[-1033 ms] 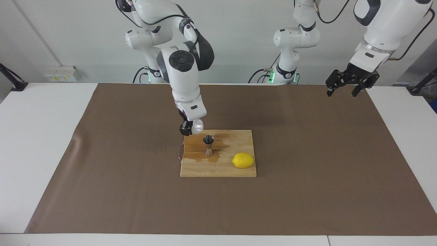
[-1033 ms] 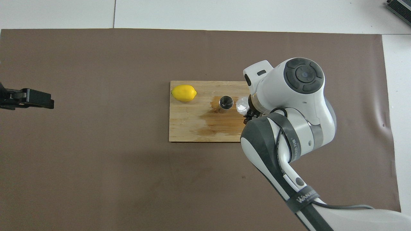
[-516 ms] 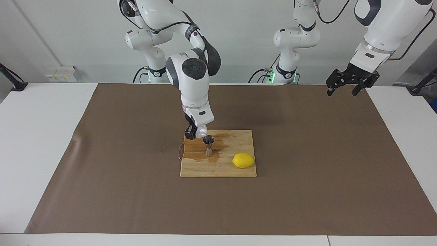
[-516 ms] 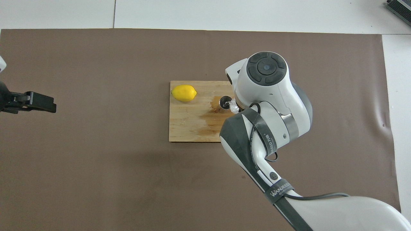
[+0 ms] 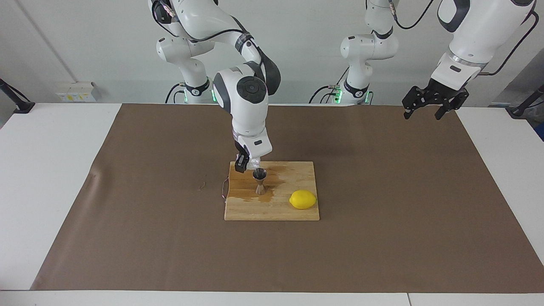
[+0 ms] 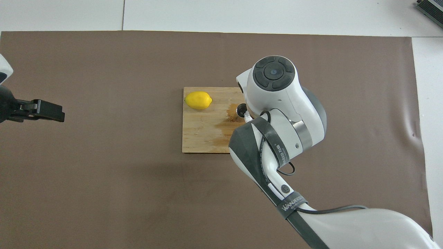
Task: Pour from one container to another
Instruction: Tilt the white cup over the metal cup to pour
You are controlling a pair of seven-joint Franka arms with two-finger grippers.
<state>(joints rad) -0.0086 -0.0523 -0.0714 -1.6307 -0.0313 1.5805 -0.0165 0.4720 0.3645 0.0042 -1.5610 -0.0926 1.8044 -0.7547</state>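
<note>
Board (image 5: 293,212): right gripper's (image 5: 247,163) cup (image 5: 255,162) over jigger (image 5: 259,181).

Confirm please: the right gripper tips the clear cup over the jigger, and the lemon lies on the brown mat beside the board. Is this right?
Not quite. The facing view shows the lemon lying on the wooden board, not on the mat. The rest holds: the right gripper tips the clear cup over the jigger.

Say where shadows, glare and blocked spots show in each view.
Facing view: soft shadow on the brown mat past the board; the jigger glints. Overhead view: the right arm's bulk hides most of the cup and the right gripper; a faint shadow lies beside the lemon.
</note>
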